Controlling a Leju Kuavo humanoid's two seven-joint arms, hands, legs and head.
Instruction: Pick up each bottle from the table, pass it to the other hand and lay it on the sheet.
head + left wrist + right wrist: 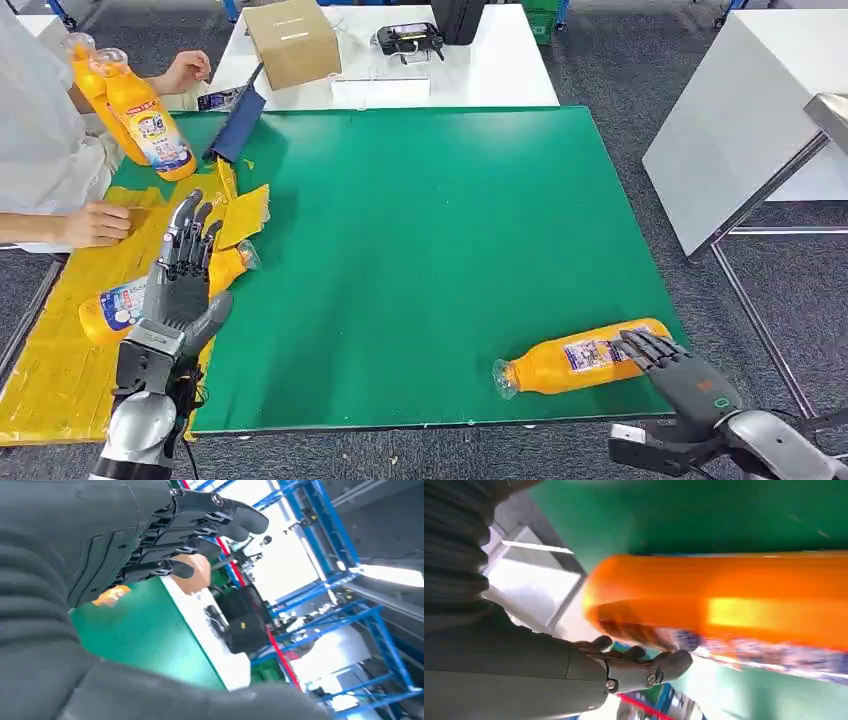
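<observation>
Bottle [580, 358] against right hand [672, 367] fingers [640, 346]

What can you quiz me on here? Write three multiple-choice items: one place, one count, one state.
1. Where is the bottle by the right hand?
A. on the green mat
B. on the yellow sheet
C. on a box

2. How many orange bottles does the head view show?
A. two
B. four
C. six

3. How is the bottle on the yellow sheet?
A. upright
B. lifted off it
C. lying on its side

Answers:
1 A: the bottle by the right hand lies on the green mat, the right hand at its base.
2 B: two lie flat and two more are beside a person.
3 C: the bottle on the yellow sheet lies flat on the yellow sheet.
</observation>
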